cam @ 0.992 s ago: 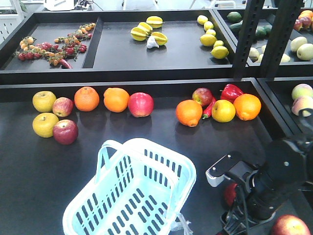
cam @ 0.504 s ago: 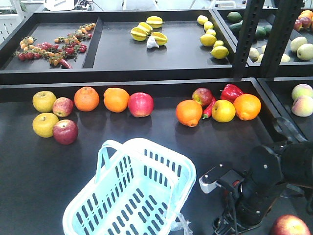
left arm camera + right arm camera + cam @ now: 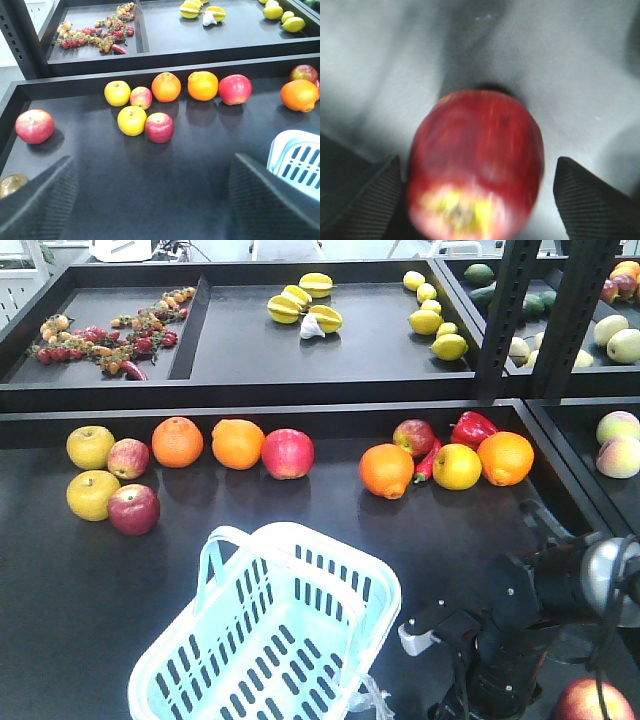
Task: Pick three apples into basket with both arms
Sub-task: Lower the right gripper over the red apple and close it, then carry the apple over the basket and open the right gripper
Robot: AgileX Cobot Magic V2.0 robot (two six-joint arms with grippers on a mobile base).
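Note:
In the right wrist view my right gripper [image 3: 479, 161] is open around a dark red apple [image 3: 477, 160] lying on the black tabletop; the left finger [image 3: 367, 200] is close to it and a gap remains at the right finger [image 3: 590, 200]. In the front view the right arm [image 3: 520, 640] hides this apple. Other dark red apples lie at the left [image 3: 133, 508] and back right [image 3: 413, 437]. The pale blue basket [image 3: 180, 680] stands front centre. My left gripper [image 3: 152, 160] is open and empty above bare table, short of the left apple [image 3: 159, 127].
The back row holds yellow apples [image 3: 90, 446], oranges [image 3: 177, 441], a pink-red apple [image 3: 288, 453], a red pepper [image 3: 472, 427] and a lemon-yellow fruit [image 3: 457, 466]. Another red apple [image 3: 590, 702] lies at the front right corner. A raised shelf edge [image 3: 250, 395] runs behind.
The right arm has moved lower over the apple beside the basket, which showed under it a second ago and is now hidden in the front view.

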